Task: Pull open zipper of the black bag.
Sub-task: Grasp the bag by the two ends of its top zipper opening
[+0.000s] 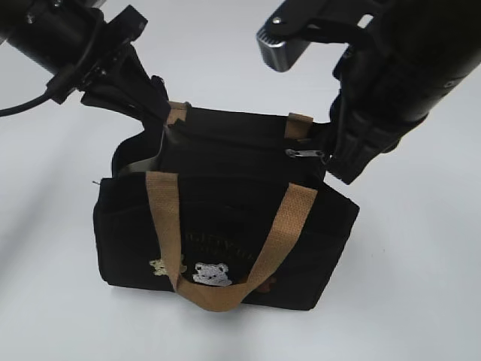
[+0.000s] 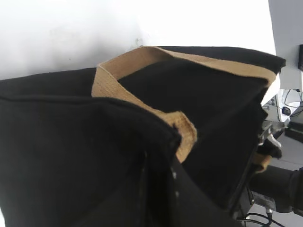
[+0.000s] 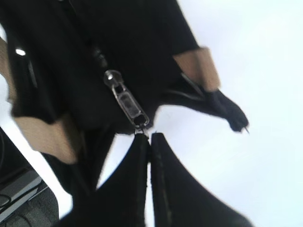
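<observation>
Black fabric everywhere: the boxy black tote bag (image 1: 225, 226) with tan webbing handles stands on the white surface (image 1: 421, 301), and both arms are on it. The left claw (image 1: 154, 101) sits at the bag's far left top corner; its tips are buried in cloth, the jaws nearly together, apparently pinching the fabric edge there to brace the bag. Now the right claw (image 3: 150, 142): its two dark fingers are pressed together, tips meeting right at the end of the small shiny silver zipper pull tab (image 3: 128, 104), seemingly nipping its tip. The tab lies just ahead of those tips, its long axis running straight on from the claw. In the exterior view the tab (image 1: 304, 153) sits at the right end of the top edge, the track stretching away leftward toward the left claw. The right arm is plainly nearer; the pull must run along that track.
</observation>
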Action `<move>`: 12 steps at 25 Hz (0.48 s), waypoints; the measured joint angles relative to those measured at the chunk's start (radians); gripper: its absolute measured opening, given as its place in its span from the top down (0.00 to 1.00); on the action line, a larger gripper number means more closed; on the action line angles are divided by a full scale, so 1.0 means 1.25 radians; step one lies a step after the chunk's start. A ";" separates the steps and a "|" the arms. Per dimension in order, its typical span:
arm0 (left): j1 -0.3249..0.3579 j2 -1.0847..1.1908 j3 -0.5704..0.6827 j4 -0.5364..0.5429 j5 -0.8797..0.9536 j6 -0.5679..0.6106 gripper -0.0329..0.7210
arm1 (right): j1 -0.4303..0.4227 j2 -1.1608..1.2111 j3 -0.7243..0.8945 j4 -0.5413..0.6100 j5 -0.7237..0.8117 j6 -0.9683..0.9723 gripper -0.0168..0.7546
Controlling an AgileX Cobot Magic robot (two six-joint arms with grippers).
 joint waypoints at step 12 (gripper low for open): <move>0.000 -0.008 0.000 0.038 -0.005 -0.024 0.93 | -0.165 0.000 0.000 -0.017 0.118 0.064 0.98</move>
